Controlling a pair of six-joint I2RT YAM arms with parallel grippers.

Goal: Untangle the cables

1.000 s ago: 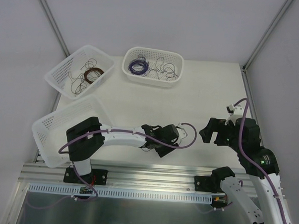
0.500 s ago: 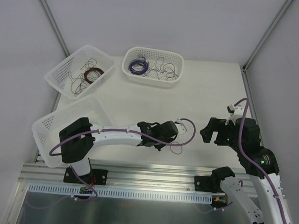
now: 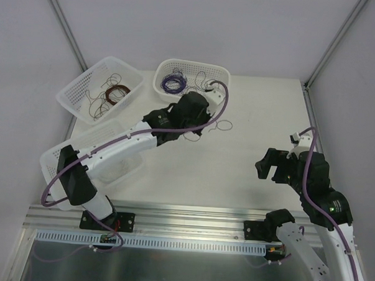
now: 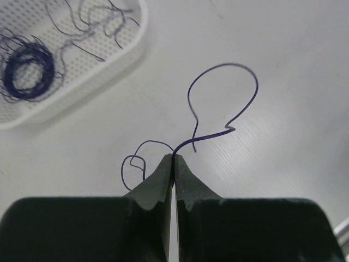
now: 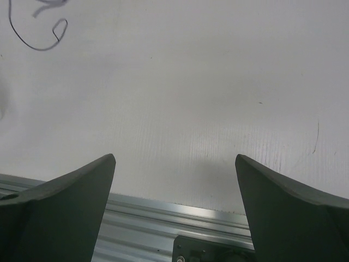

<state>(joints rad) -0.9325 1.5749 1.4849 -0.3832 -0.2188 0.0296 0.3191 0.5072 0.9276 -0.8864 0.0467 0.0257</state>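
Note:
My left gripper (image 4: 174,157) is shut on a thin purple cable (image 4: 223,64). The cable curls in a big loop ahead of the fingertips and in a small loop to their left, above the white table. In the top view the left gripper (image 3: 204,124) is stretched far out just in front of the middle basket (image 3: 223,72), and the cable's loop (image 3: 223,125) shows beside it. My right gripper (image 5: 174,164) stands open and empty over the table's near edge, and it sits at the right in the top view (image 3: 265,169).
The middle basket (image 4: 130,52) holds a purple wire coil (image 4: 27,73) and loose whitish and dark wires. A far-left basket (image 3: 78,86) holds a brown coil (image 3: 117,92). A third white basket (image 3: 52,162) sits by the left arm's base. An aluminium rail (image 5: 163,213) runs along the near edge.
The left gripper shut on the purple cable near the front middle of the table, then the arm swung it far out to the middle basket. The right arm stayed almost still.

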